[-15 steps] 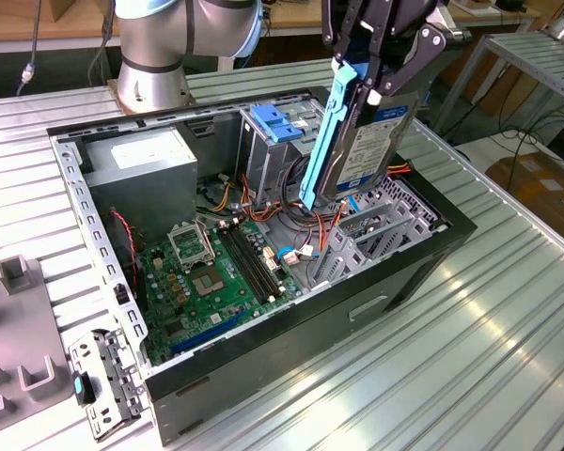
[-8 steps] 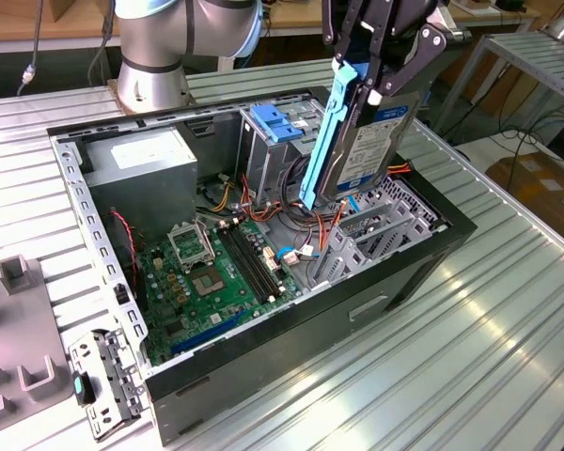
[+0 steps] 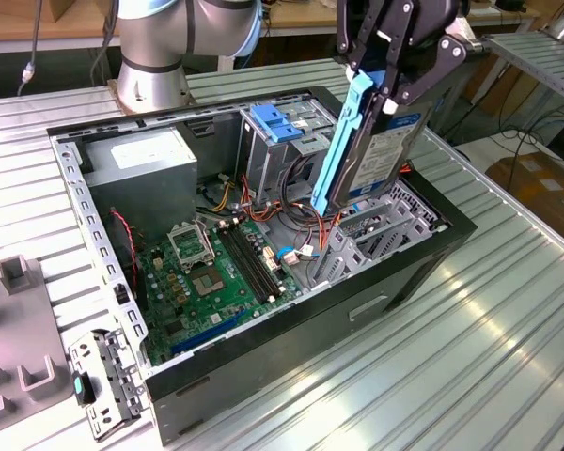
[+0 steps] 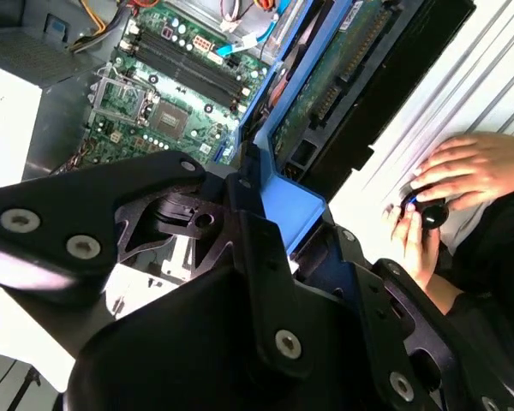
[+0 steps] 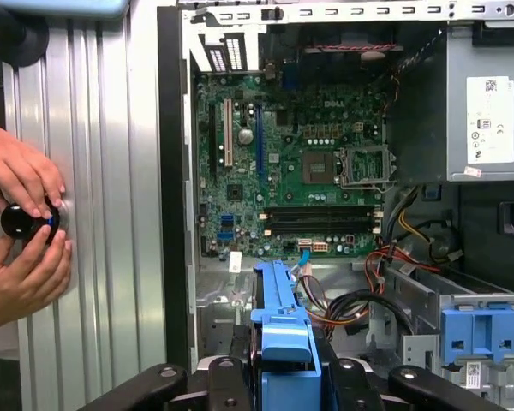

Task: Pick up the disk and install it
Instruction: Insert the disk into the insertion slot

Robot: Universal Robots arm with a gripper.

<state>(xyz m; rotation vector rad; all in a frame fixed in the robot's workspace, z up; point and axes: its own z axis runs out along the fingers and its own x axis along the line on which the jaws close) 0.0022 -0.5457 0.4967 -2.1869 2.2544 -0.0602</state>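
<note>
The disk (image 3: 381, 155), a dark hard drive in bright blue carrier rails, hangs nearly upright and tilted over the right end of the open computer case (image 3: 423, 268). My gripper (image 3: 387, 89) is shut on its upper end. The lower end of the disk sits just above the grey metal drive cage (image 3: 371, 235). In the second wrist view the disk (image 4: 343, 86) shows its green circuit side, running out from the gripper (image 4: 274, 231). The first wrist view has its blue rail (image 5: 278, 312) sticking out between the black fingers (image 5: 227, 377).
Inside the case lie the green motherboard (image 3: 216, 272), a grey power supply (image 3: 141, 160), loose cables (image 3: 296, 225) and a light-blue latch plate (image 3: 277, 122). A person's hands (image 5: 26, 223) hold a black knob beside the case. Grey fixtures (image 3: 19, 272) and a metal bracket (image 3: 103, 385) lie at the exterior view's left.
</note>
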